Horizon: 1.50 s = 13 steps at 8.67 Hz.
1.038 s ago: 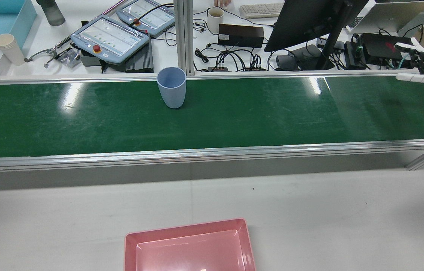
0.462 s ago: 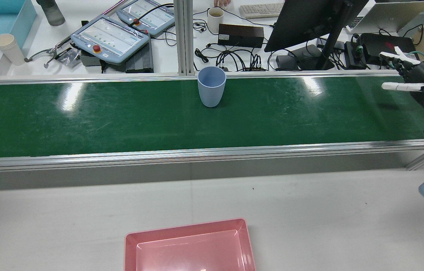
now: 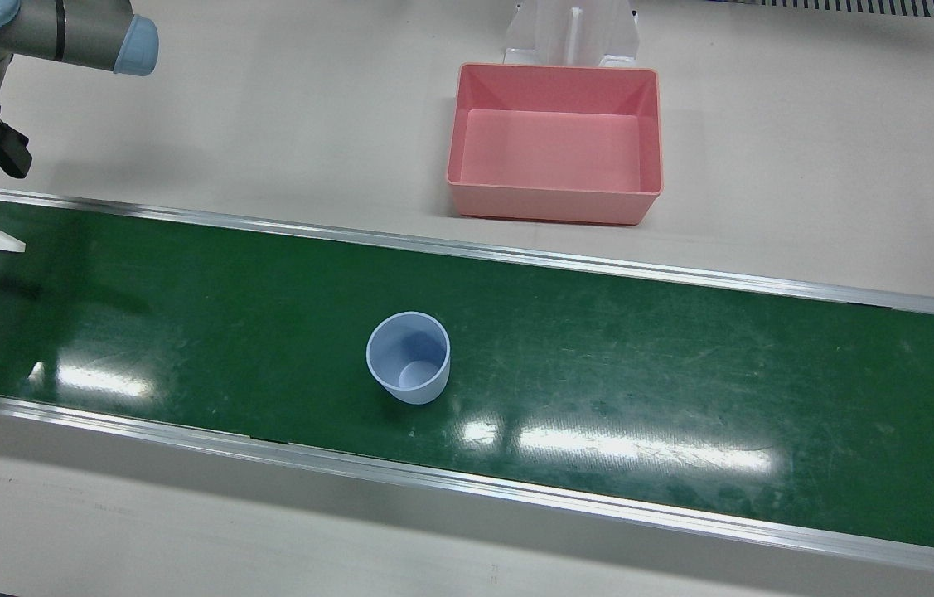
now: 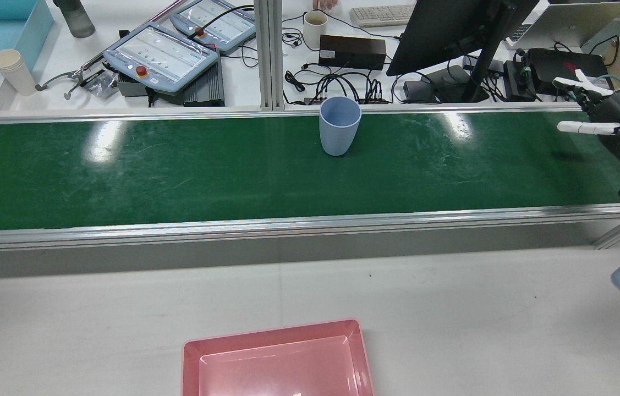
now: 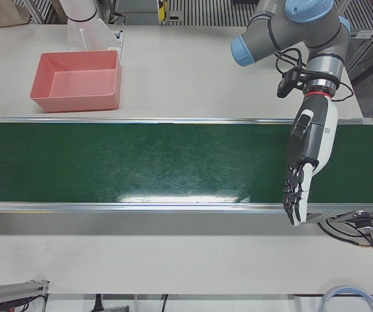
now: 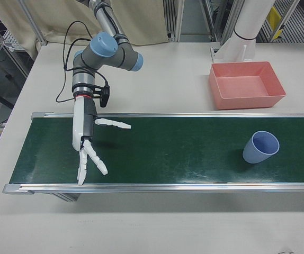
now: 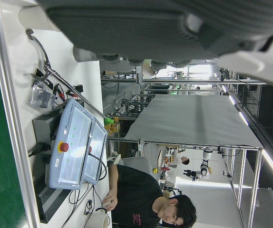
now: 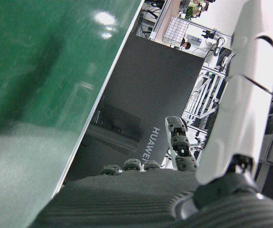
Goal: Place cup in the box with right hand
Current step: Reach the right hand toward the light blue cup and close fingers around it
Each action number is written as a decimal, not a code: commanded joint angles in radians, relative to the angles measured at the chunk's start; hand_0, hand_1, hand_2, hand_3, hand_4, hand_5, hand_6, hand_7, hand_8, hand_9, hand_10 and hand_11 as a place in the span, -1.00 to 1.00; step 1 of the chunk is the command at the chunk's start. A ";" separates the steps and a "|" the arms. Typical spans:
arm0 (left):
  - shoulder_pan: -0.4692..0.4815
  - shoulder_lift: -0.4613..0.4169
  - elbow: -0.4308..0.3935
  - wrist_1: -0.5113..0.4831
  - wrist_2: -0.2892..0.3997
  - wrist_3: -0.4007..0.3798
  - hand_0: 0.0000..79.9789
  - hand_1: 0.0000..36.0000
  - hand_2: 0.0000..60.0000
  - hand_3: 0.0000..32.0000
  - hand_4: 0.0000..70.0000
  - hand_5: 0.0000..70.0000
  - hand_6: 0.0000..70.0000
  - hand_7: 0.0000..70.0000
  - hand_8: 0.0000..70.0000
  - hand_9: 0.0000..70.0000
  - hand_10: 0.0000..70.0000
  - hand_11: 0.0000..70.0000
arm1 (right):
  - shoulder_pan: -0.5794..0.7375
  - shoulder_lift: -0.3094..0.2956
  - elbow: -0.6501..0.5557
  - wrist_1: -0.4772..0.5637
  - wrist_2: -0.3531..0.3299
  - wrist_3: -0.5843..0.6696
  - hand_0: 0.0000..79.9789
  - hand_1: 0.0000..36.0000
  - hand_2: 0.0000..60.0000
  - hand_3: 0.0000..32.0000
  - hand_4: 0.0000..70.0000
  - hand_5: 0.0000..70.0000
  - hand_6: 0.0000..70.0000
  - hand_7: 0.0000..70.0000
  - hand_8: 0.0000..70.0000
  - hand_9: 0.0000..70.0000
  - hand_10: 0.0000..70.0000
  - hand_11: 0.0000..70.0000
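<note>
Pale blue plastic cup [image 4: 340,125] stands upright on the green belt [image 4: 177,170], well apart at nine o'clock from the empty right hand [image 4: 607,124] with fingers [image 6: 112,124] spread; a mistimed grasp could topple it

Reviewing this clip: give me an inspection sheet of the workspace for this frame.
Surface: green belt with glare patches, nothing on it but the cup.
Job's things: blue cup upright on the belt, empty; pink box empty, on the white table beside the belt.
Clutter: nothing seen on the table.
Hands: right hand open over the belt's end, apart from the cup; left hand open over the other end.
Cables: tangle on the desk beyond the belt.
Surroundings: pendants, monitor, paper cups.
</note>
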 commanded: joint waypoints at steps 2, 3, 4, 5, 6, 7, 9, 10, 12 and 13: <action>0.002 0.000 0.000 0.000 0.000 0.000 -1.00 -1.00 -1.00 -1.00 -1.00 -1.00 -1.00 -1.00 -1.00 -1.00 -1.00 -1.00 | -0.014 0.000 0.003 0.000 -0.001 0.000 0.25 0.15 -0.71 -1.00 -1.00 -0.82 -0.99 -1.00 -0.93 -0.98 -1.00 -1.00; 0.002 0.000 0.000 0.000 0.000 0.000 -1.00 -1.00 -1.00 -1.00 -1.00 -1.00 -1.00 -1.00 -1.00 -1.00 -1.00 -1.00 | -0.017 0.000 0.005 0.000 0.001 0.000 0.26 0.15 -0.70 -1.00 -1.00 -0.82 -0.99 -1.00 -0.93 -0.98 -1.00 -1.00; 0.000 0.000 0.000 0.000 0.000 0.000 -1.00 -1.00 -1.00 -1.00 -1.00 -1.00 -1.00 -1.00 -1.00 -1.00 -1.00 -1.00 | -0.018 -0.002 0.005 0.000 0.001 0.000 0.25 0.15 -0.70 -1.00 -1.00 -0.82 -0.99 -1.00 -0.93 -0.98 -1.00 -1.00; 0.000 0.000 0.000 0.000 0.000 0.000 -1.00 -1.00 -1.00 -1.00 -1.00 -1.00 -1.00 -1.00 -1.00 -1.00 -1.00 -1.00 | -0.018 -0.005 0.003 0.000 0.001 0.000 0.25 0.14 -0.70 -1.00 -1.00 -0.82 -0.99 -1.00 -0.93 -0.98 -1.00 -1.00; 0.000 0.000 0.000 0.000 0.000 0.000 -1.00 -1.00 -1.00 -1.00 -1.00 -1.00 -1.00 -1.00 -1.00 -1.00 -1.00 -1.00 | -0.018 -0.005 0.001 0.000 0.001 0.000 0.25 0.13 -0.71 -1.00 -1.00 -0.82 -0.99 -1.00 -0.93 -0.98 -1.00 -1.00; 0.000 0.000 0.000 0.000 0.000 0.000 -1.00 -1.00 -1.00 -1.00 -1.00 -1.00 -1.00 -1.00 -1.00 -1.00 -1.00 -1.00 | -0.021 -0.005 0.001 0.000 0.001 0.000 0.25 0.13 -0.71 -1.00 -1.00 -0.82 -0.99 -1.00 -0.92 -0.98 -1.00 -1.00; 0.000 0.000 0.000 0.000 0.000 0.000 -1.00 -1.00 -1.00 -1.00 -1.00 -1.00 -1.00 -1.00 -1.00 -1.00 -1.00 -1.00 | -0.026 -0.005 0.001 0.000 0.001 -0.001 0.24 0.12 -0.70 -1.00 -1.00 -0.82 -0.98 -1.00 -0.92 -0.97 -1.00 -1.00; 0.000 0.000 0.000 0.000 0.000 0.000 -1.00 -1.00 -1.00 -1.00 -1.00 -1.00 -1.00 -1.00 -1.00 -1.00 -1.00 -1.00 | -0.026 -0.005 0.001 0.000 0.001 -0.001 0.24 0.11 -0.70 -1.00 -1.00 -0.82 -0.98 -1.00 -0.92 -0.97 -1.00 -1.00; 0.000 0.000 0.000 0.000 0.000 0.000 -1.00 -1.00 -1.00 -1.00 -1.00 -1.00 -1.00 -1.00 -1.00 -1.00 -1.00 -1.00 | -0.041 -0.005 0.000 0.000 0.014 -0.001 0.24 0.11 -0.70 -1.00 -1.00 -0.82 -0.98 -1.00 -0.92 -0.97 -1.00 -1.00; 0.002 0.000 0.000 0.000 0.000 0.000 -1.00 -1.00 -1.00 -1.00 -1.00 -1.00 -1.00 -1.00 -1.00 -1.00 -1.00 -1.00 | -0.044 -0.005 0.000 0.000 0.019 -0.001 0.24 0.10 -0.69 -1.00 -1.00 -0.82 -0.98 -1.00 -0.92 -0.97 -1.00 -1.00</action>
